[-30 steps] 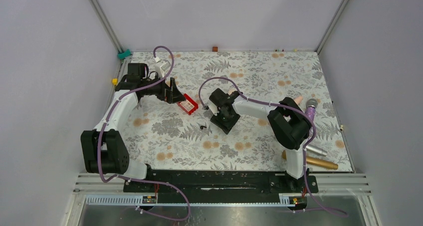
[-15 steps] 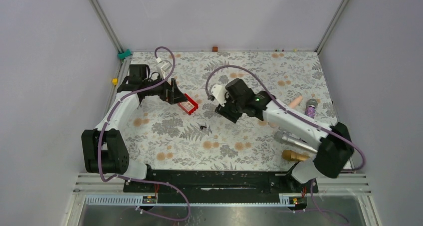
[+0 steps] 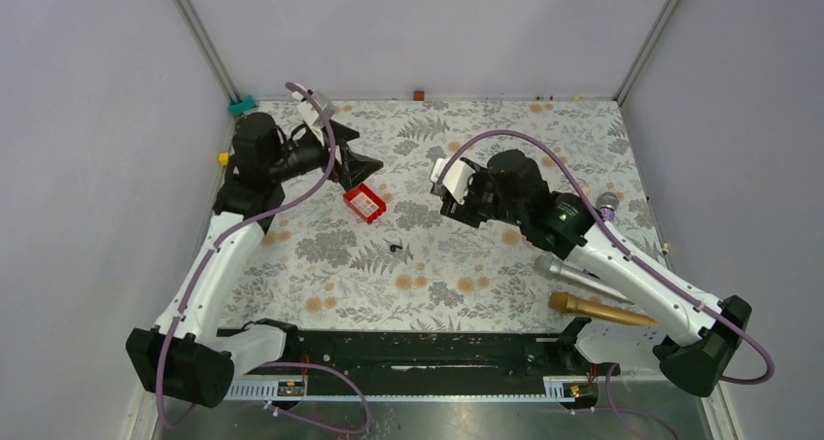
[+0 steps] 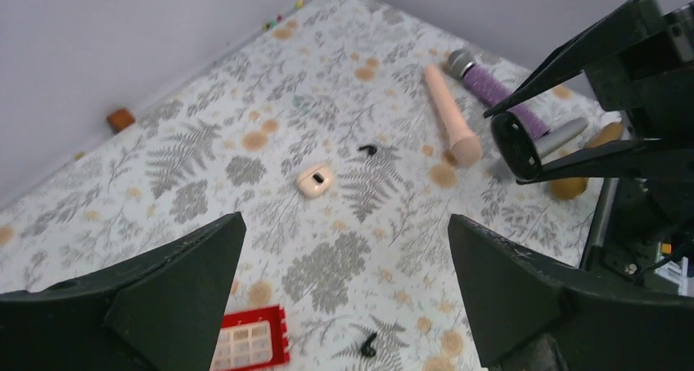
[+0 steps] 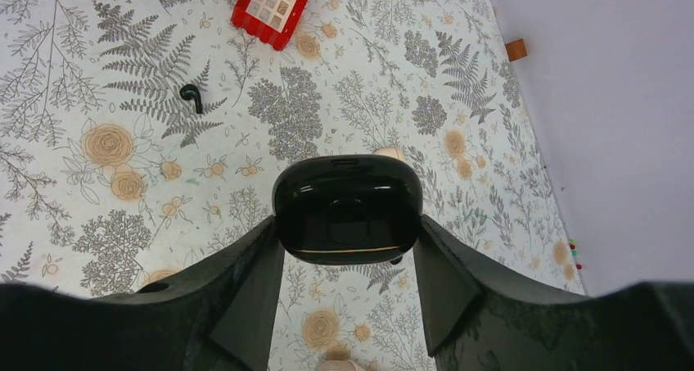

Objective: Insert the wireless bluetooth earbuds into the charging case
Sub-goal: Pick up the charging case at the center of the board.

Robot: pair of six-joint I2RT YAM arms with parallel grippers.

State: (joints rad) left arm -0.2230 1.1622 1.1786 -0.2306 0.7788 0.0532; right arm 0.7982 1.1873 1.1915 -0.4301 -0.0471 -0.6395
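The glossy black charging case (image 5: 348,209) is closed and held off the table between the fingers of my right gripper (image 5: 348,225). It also shows in the left wrist view (image 4: 514,146). One black earbud (image 5: 191,97) lies on the floral mat, also seen from above (image 3: 394,245) and in the left wrist view (image 4: 369,344). The second earbud (image 4: 368,149) lies farther right; in the right wrist view it is mostly hidden behind the case. My left gripper (image 4: 345,223) is open and empty, raised above the mat near the back left (image 3: 358,160).
A red rectangular box (image 3: 363,203) lies below the left gripper. A small peach case (image 4: 315,179) lies mid-mat. Peach, purple, silver (image 3: 573,270) and gold (image 3: 602,312) microphones lie at the right.
My right arm has lifted, carrying the case. My left arm has risen and swung its gripper back, away from the red box.
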